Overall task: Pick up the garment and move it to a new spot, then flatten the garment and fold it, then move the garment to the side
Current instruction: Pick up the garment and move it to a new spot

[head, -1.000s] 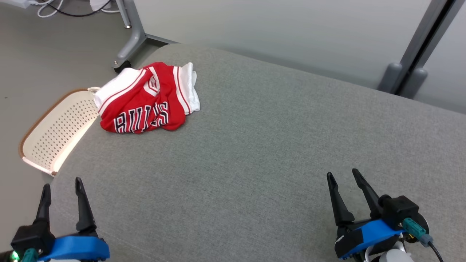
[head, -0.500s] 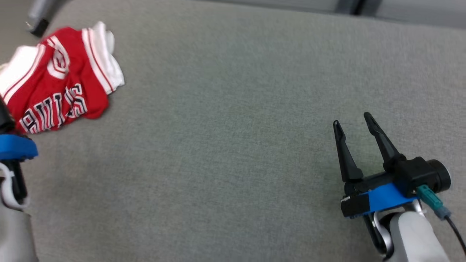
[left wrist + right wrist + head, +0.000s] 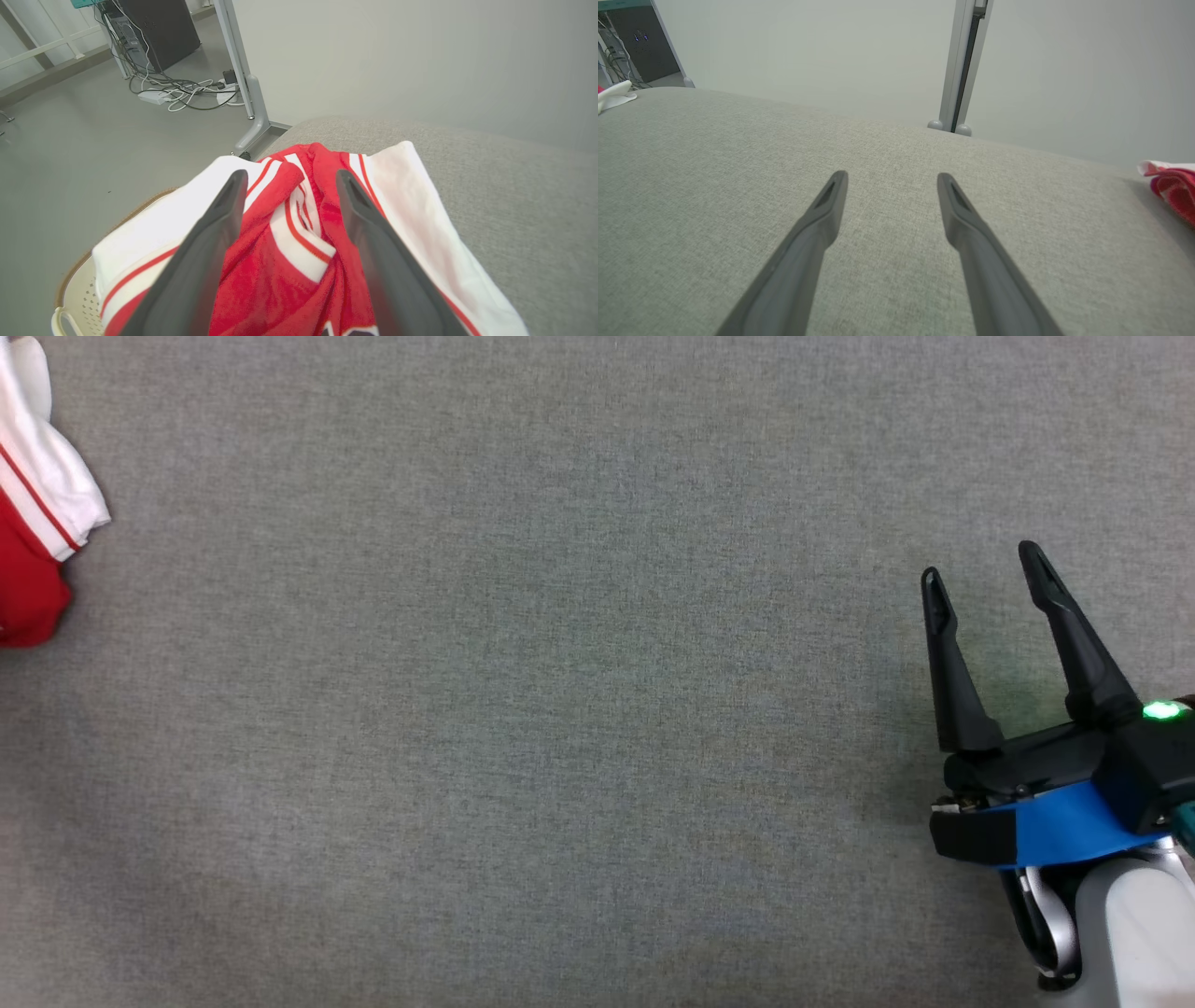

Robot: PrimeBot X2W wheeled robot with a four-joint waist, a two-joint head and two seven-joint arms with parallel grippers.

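Right now the garment (image 3: 299,252), a red jersey with white bands, lies crumpled at the left end of the cushion (image 3: 560,709), close to its rounded corner. The left gripper (image 3: 290,175) hangs over it with its jaws wide. In the left wrist view one finger runs along each side of the bunched middle fold. I cannot tell whether the fingers touch the cloth, and nothing is pinched between them. A cream basket (image 3: 70,298) with small holes sits off the cushion, just past the garment's left edge. Beyond it on the floor stand a table leg (image 3: 243,93) and a tangle of cables (image 3: 177,91).

The right gripper (image 3: 980,565) is well apart from the garment, over bare grey fabric at the right side of the cushion. Its jaws are wide too, with nothing between them, and a green lamp (image 3: 1160,711) glows on its body. In the head view a white and red edge of the garment shows at the far left. Behind the cushion a grey post (image 3: 964,60) stands against a pale wall. At the right edge of the right wrist view, a bit of red and white cloth (image 3: 1171,186) lies on the cushion.
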